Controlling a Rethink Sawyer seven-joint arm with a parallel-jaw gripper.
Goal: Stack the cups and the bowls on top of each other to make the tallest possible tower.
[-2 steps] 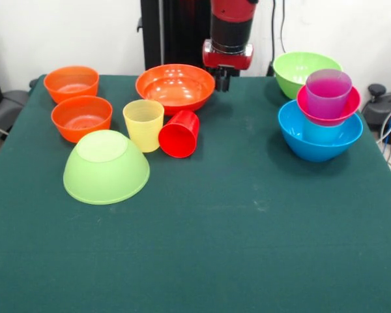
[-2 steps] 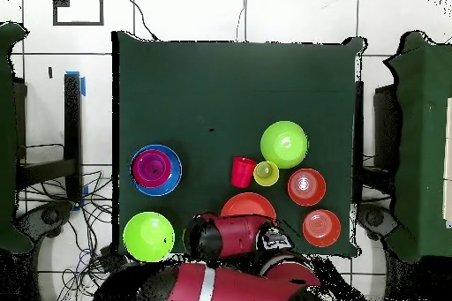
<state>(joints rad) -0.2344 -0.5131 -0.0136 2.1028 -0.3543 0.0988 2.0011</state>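
My gripper (image 1: pixel 222 81) hangs low over the table's back edge, just right of the wide orange bowl (image 1: pixel 175 87) and touching nothing. A yellow cup (image 1: pixel 143 124) stands upright, and a red cup (image 1: pixel 180 134) lies on its side against it. One lime green bowl (image 1: pixel 106 166) rests upside down at front left. Another lime green bowl (image 1: pixel 305 72) sits upright at back right. In front of it, the blue bowl (image 1: pixel 319 137) holds a light blue cup (image 1: pixel 316 130), then the magenta bowl (image 1: pixel 328 112), then the purple cup (image 1: pixel 327 92). Two small orange bowls (image 1: pixel 71 82) (image 1: pixel 81 117) stand at the left.
Seen from above, the red arm (image 2: pixel 229 236) lies over part of the wide orange bowl (image 2: pixel 247 203), between the upright green bowl (image 2: pixel 148 235) and the small orange bowls (image 2: pixel 321 227). Dark green cloth covers the table (image 1: pixel 247 248). Cables and chairs surround it.
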